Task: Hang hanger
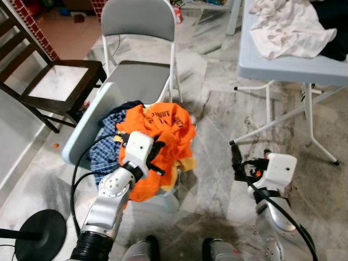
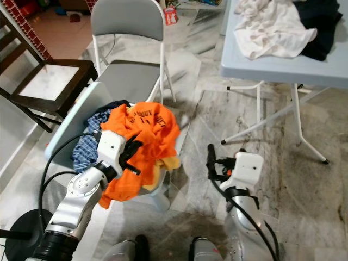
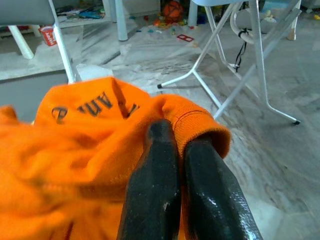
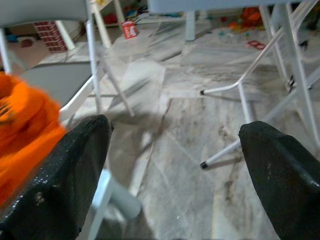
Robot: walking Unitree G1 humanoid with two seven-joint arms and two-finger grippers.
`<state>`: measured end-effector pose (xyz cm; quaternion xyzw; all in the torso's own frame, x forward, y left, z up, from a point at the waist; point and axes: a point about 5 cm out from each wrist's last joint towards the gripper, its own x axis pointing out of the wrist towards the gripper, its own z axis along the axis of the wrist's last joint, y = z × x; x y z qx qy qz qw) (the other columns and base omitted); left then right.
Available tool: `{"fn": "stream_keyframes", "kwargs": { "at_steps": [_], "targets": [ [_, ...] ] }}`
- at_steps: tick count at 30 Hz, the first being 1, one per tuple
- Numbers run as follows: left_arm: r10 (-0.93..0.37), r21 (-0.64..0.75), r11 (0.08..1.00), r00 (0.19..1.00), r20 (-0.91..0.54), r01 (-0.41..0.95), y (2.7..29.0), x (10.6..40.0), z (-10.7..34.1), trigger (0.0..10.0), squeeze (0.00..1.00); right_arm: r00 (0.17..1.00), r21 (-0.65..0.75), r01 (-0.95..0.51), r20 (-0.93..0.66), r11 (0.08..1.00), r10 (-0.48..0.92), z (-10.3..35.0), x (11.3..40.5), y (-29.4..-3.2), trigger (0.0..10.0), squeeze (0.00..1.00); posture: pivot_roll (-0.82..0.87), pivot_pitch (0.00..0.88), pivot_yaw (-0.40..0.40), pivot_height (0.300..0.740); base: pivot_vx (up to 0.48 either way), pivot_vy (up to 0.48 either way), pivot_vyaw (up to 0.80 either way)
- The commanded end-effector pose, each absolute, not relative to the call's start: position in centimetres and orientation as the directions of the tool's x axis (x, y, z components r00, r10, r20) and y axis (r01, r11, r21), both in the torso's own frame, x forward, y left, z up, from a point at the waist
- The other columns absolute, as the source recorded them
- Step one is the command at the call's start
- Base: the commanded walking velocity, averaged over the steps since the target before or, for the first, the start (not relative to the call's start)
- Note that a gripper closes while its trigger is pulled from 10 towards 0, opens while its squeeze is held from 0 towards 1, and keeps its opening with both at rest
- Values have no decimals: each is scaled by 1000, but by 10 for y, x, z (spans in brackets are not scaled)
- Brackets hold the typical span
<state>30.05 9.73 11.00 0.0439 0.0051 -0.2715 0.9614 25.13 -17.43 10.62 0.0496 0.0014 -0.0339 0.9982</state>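
- The left hand [image 3: 172, 150] has its two black fingers [image 3: 155, 185] pressed together on a fold of the orange shirt [image 1: 157, 141], pinching the cloth near its ribbed hem.
- The orange shirt lies heaped under and around the left hand, on top of a pale blue basket [image 1: 89, 122]; dark letters are printed on it, just behind the left hand's fingertips.
- A blue checked cloth [image 1: 106, 152] sits in the same basket, beside the left hand on its outer side, partly under the orange shirt.
- The right hand [image 4: 175, 150] is spread wide, its fingers well apart with nothing between them; past them there are the marble floor [image 1: 217, 109], white table legs and the grey chair.
- The right hand is held low over the floor, well apart from the basket, and the orange shirt shows at the edge of its wrist view.
- Beyond the left hand stands a grey folding chair [image 1: 141, 32]; a dark wooden chair [image 1: 54, 81] is further to its outer side.
- Ahead of the right hand a pale blue tabletop [image 1: 288, 68] on white legs carries a white cloth [image 1: 288, 27].
- I cannot make out a hanger in any view.
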Motion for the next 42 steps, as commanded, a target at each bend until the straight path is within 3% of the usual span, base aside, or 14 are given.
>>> {"fn": "stream_keyframes", "kwargs": {
  "at_steps": [1, 15, 34, 42],
  "targets": [
    [-503, 81, 859, 862, -57, 506, 107, 300, 105, 10000, 0, 998, 116, 54, -19, 992, -53, 103, 250, -167, 10000, 0, -115, 221, 114, 740, 277, -360, 0],
    [-520, 74, 851, 854, -25, 520, 99, 303, 115, 10000, 0, 998, 117, 56, -14, 992, -55, 103, 251, -167, 10000, 0, -122, 221, 115, 740, 272, -361, -596],
    [-546, 58, 836, 838, -18, 546, 89, 304, 118, 10000, 0, 998, 106, 65, -12, 992, -64, 103, 252, -170, 10000, 0, -129, 217, 113, 740, 117, -343, 0],
    [-608, 24, 793, 793, -49, 609, 79, 300, 114, 10000, 0, 997, 103, 71, -15, 992, -70, 102, 251, -169, 10000, 0, -137, 216, 121, 740, 0, 0, 0]
  ]
}}
